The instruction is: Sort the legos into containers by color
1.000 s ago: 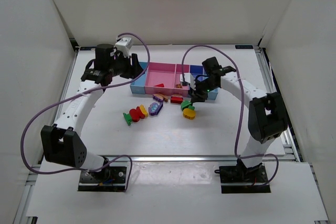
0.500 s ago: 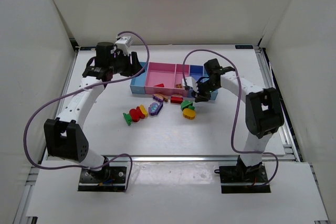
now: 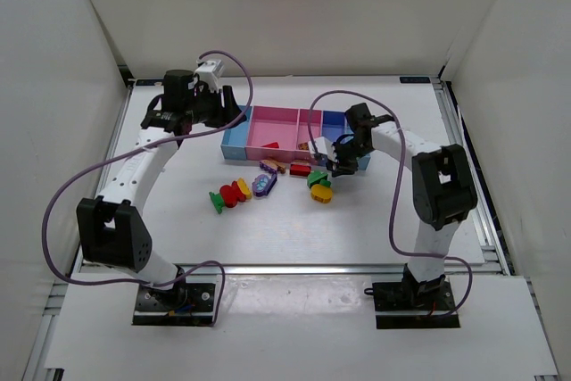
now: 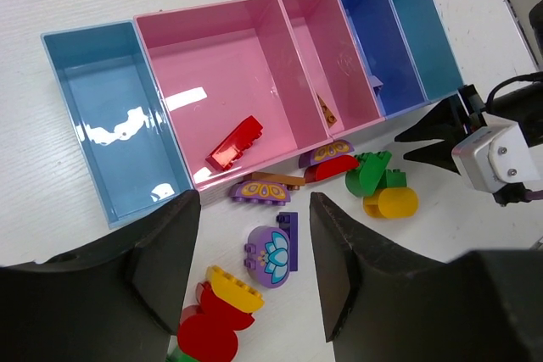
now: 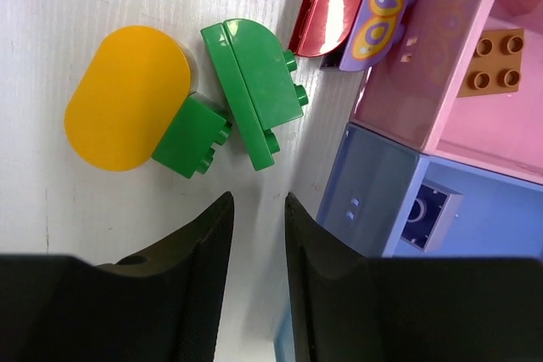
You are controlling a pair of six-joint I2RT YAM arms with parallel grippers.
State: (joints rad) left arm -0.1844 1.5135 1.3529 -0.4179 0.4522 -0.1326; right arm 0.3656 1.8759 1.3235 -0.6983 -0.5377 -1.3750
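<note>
Green half-round plastic lego (image 5: 254,91) lies on the white worktop (image 5: 51,209) at 12 o'clock of the empty, slightly parted right gripper (image 5: 256,203), near the joined pink-and-blue plastic containers (image 5: 399,108); probably light, rigid, slick, so pinch across its flat faces; left gripper (image 4: 254,203) wide apart, empty.

My white table (image 3: 375,220) carries the joined bins (image 4: 110,116) at the far side, and loose legos (image 4: 270,253) lie scattered just before them.

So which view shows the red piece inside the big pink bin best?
Left wrist: the red piece lies unobstructed on the pink bin floor. Top external shows only a small speck; right wrist misses it.
</note>
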